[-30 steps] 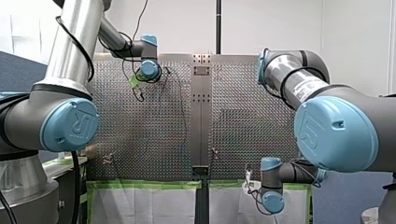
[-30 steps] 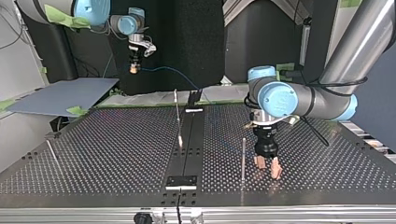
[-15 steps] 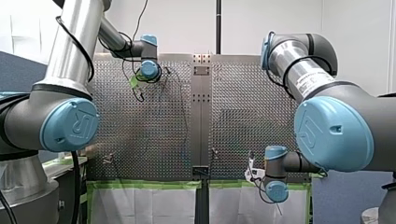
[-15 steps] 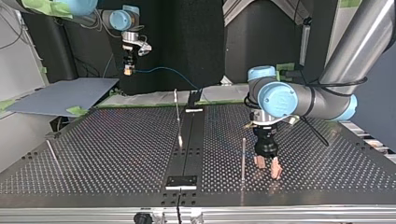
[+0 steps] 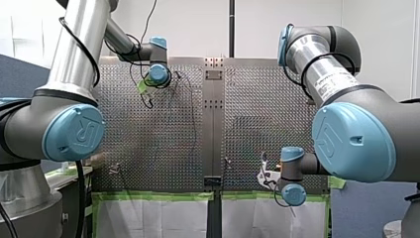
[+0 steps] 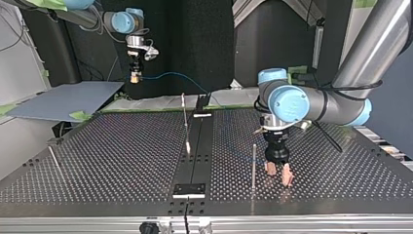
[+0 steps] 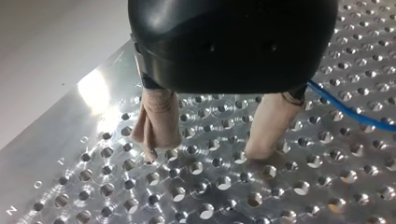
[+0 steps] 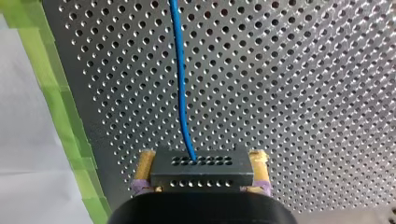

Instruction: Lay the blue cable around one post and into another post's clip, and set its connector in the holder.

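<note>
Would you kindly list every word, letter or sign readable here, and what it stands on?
"N", "O", "P": engraved along the table edge, left wrist view.
"R" logo: blue joint cap on my left arm, front view.
White label on my right arm: too small to read.

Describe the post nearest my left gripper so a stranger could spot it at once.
In the top view, find the dark strip down the middle of the perforated table. To its right stands a thin upright post, just beside my left gripper. It is the nearer post on that side of the strip.
</note>
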You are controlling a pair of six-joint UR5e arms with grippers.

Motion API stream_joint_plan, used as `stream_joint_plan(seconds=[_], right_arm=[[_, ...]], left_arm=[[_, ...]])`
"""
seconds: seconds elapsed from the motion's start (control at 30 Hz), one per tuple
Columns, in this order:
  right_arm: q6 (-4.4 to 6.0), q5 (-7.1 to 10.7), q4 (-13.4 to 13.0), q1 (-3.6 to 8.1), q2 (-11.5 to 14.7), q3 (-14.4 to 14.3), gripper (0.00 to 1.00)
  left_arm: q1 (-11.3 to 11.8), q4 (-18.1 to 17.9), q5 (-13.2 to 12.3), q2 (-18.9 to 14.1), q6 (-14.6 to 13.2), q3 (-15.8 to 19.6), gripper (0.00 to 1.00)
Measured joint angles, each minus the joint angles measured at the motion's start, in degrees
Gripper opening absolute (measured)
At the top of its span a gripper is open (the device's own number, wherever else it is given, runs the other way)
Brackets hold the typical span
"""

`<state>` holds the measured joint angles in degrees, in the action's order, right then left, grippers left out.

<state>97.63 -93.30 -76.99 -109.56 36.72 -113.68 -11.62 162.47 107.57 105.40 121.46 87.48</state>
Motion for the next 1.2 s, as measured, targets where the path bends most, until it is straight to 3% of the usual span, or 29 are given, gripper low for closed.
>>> stream_joint_plan(seconds=[0.3, 0.67, 1.2], right_arm=[[-0.05, 0.26, 0.15, -0.08, -0.10, 0.03, 0.02], [-0.37, 0.24, 0.37, -0.08, -0.17, 0.07, 0.02], [-0.56, 0.21, 0.59, -0.08, -0.19, 0.07, 0.02]], left_arm=[[-0.15, 2.82, 0.50, 0.00, 1.51, -0.01, 1.00], [0.42, 3.29, -4.70, -0.02, 7.12, -0.02, 1.00], [0.64, 4.26, -6.63, -0.06, 14.44, -0.01, 1.00]])
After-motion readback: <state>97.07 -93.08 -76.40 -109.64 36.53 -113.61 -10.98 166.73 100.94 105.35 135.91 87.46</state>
